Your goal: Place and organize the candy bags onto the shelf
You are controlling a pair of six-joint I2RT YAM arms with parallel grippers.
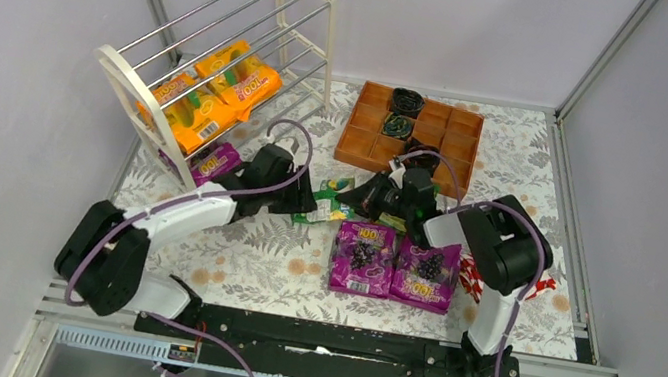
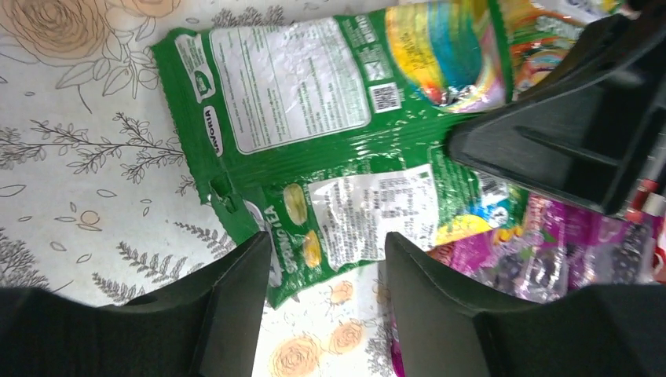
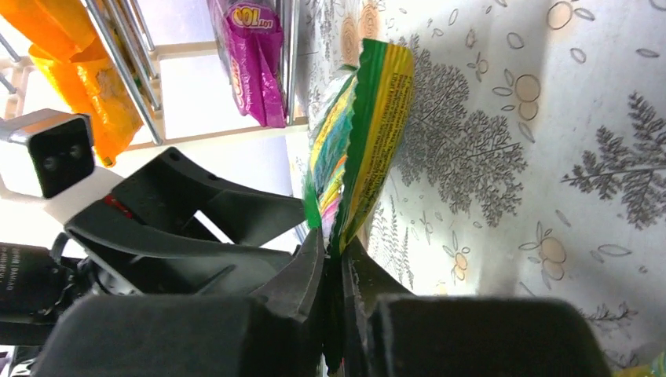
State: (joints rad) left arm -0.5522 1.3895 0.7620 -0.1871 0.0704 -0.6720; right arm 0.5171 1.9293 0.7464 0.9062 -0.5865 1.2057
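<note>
Two purple bags nearby | right end effector clamps green bag | left end effector half-open, holding nothing

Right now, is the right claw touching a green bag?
Touching. The right wrist view shows the right claw pinched shut on the edge of a green bag, with no gap between them.

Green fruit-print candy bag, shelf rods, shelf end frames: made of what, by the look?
Green fruit-print candy bag: probably thin glossy plastic film; it crinkles and has a zigzag-cut sealed edge.
Thin silver shelf rods: bare metal, shiny with bright highlights.
Cream-white arched end frames: smooth; plastic or painted metal, cannot tell.
</note>
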